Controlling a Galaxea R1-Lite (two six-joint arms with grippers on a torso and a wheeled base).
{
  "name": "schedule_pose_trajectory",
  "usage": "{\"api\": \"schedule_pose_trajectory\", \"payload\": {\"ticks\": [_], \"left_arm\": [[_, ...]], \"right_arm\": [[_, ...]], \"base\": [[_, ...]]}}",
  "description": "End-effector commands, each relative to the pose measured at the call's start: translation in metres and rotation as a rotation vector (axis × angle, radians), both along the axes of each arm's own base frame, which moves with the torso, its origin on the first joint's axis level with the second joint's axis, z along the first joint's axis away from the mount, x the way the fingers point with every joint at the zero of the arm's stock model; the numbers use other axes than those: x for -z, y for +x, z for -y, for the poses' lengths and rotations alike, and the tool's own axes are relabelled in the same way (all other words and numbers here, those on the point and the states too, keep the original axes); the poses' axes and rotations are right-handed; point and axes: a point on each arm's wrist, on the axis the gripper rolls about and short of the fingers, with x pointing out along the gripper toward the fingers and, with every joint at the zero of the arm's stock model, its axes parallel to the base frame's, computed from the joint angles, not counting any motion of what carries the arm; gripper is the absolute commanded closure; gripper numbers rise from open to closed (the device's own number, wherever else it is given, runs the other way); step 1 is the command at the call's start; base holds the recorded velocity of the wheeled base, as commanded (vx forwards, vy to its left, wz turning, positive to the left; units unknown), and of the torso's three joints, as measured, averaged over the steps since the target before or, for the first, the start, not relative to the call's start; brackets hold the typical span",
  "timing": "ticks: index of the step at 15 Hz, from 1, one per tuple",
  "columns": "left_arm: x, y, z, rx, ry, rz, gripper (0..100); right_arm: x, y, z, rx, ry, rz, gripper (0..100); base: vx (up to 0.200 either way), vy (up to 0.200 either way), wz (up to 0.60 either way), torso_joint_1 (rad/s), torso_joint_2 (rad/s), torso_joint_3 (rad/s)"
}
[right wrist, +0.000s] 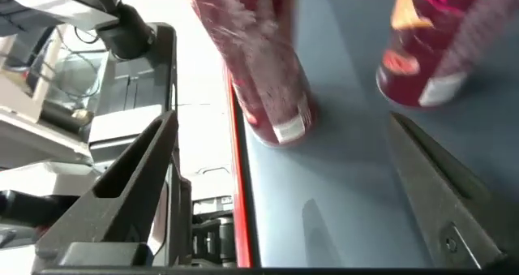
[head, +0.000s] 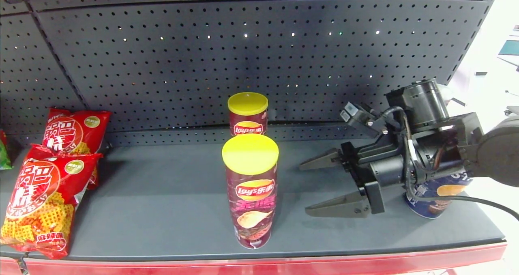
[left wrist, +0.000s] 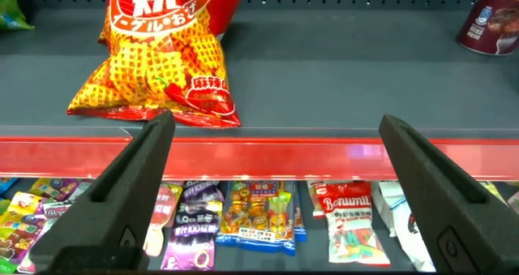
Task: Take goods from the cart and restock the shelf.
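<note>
Right end effector (head: 306, 189), fingers spread wide and empty, over shelf (head: 162, 202) just right of front chip can (head: 250, 194). I see second can (head: 247, 117) upright behind it, blue can (head: 436, 200) behind wrist. Left end effector (left wrist: 277, 121) also spread, before shelf edge near snack bag (left wrist: 162, 56).

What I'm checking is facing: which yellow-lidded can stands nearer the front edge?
The front can, nearest the right tool; the rear can stands by the back panel.
</note>
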Motion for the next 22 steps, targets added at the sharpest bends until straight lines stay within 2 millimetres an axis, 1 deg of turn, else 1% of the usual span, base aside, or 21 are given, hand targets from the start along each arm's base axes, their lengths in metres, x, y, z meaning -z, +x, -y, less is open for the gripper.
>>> {"api": "schedule_pose_trajectory", "payload": {"ticks": [1, 5, 7, 9, 10, 14, 17, 18, 19, 21, 22], "left_arm": [[0.0, 0.0, 0.0, -0.001, 0.0, 0.0, 0], [0.0, 0.0, 0.0, -0.001, 0.0, -0.001, 0], [0.0, 0.0, 0.0, -0.001, 0.0, -0.001, 0], [0.0, 0.0, 0.0, -0.001, 0.0, -0.001, 0], [0.0, 0.0, 0.0, -0.001, 0.0, -0.001, 0], [0.0, 0.0, 0.0, -0.001, 0.0, -0.001, 0], [0.0, 0.0, 0.0, -0.001, 0.0, -0.001, 0], [0.0, 0.0, 0.0, -0.001, 0.0, 0.0, 0], [0.0, 0.0, 0.0, -0.001, 0.0, -0.001, 0], [0.0, 0.0, 0.0, -0.001, 0.0, -0.001, 0], [0.0, 0.0, 0.0, -0.001, 0.0, 0.0, 0]], "right_arm": [[-0.006, -0.009, 0.014, 0.031, 0.002, 0.014, 0], [-0.008, -0.023, 0.037, 0.103, -0.005, 0.014, 0], [-0.01, -0.026, 0.045, 0.125, 0.0, 0.023, 0], [-0.018, -0.031, 0.051, 0.138, 0.016, 0.051, 0], [-0.023, -0.037, 0.054, 0.138, 0.026, 0.072, 0], [-0.04, -0.082, 0.07, 0.151, 0.081, 0.111, 0], [-0.063, -0.116, 0.077, 0.13, 0.155, 0.166, 0], [-0.07, -0.137, 0.08, 0.103, 0.195, 0.172, 0], [-0.075, -0.151, 0.085, 0.101, 0.225, 0.171, 0], [-0.081, -0.181, 0.101, 0.153, 0.294, 0.141, 0], [-0.082, -0.188, 0.106, 0.179, 0.312, 0.132, 0]], "base": [[0.0, 0.0, 0.0, 0.0, 0.0, 0.0], [0.0, 0.0, 0.0, 0.0, 0.0, 0.0], [0.0, 0.0, 0.0, 0.0, 0.0, 0.0], [0.0, 0.0, 0.0, 0.0, 0.0, 0.0], [0.0, 0.0, 0.0, 0.0, 0.0, 0.0], [0.0, 0.0, 0.0, 0.0, 0.0, 0.0], [0.0, 0.0, 0.0, 0.0, 0.0, 0.0], [0.0, 0.0, 0.0, 0.0, 0.0, 0.0], [0.0, 0.0, 0.0, 0.0, 0.0, 0.0], [0.0, 0.0, 0.0, 0.0, 0.0, 0.0], [0.0, 0.0, 0.0, 0.0, 0.0, 0.0]]}}
